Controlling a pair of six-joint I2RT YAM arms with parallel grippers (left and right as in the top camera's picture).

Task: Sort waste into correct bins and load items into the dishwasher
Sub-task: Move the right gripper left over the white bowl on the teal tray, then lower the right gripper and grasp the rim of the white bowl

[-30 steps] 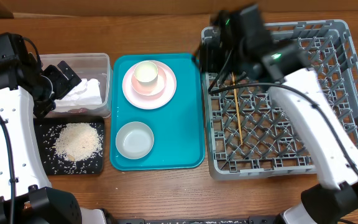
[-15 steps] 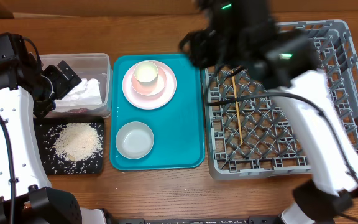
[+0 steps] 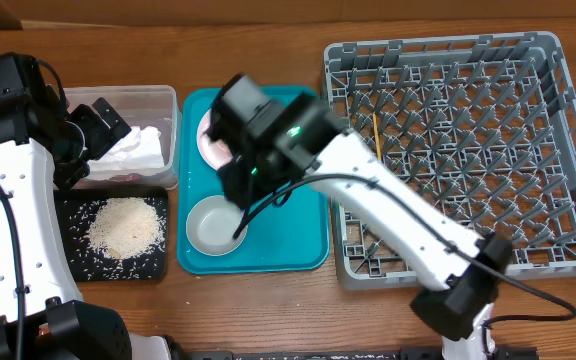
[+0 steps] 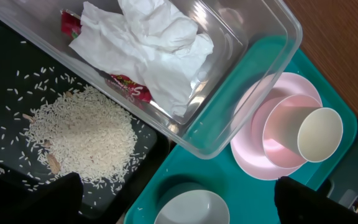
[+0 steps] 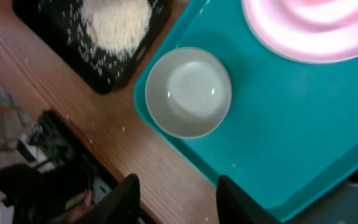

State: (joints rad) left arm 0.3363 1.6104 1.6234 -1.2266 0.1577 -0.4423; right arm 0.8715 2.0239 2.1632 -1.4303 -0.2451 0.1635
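From above: hovers over the teal tray (image 3: 303, 245) with right gripper (image 3: 233, 185), near pale bowl (image 3: 213, 228)
Left wrist: holds left gripper (image 4: 188, 196) spread wide, empty
Right wrist: shows fingers (image 5: 126, 199) apart, clear of bowl; probably light, stiff, slick, breakable; pinch at rim

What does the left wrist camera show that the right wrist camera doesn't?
Only left wrist: the clear plastic tub holding crumpled white tissue and a red snack wrapper, plus the cream cup. Only right wrist: the right gripper, open and empty. Both: loose rice on the black plastic tray, the pale round bowl on the teal tray, the round pink plate.
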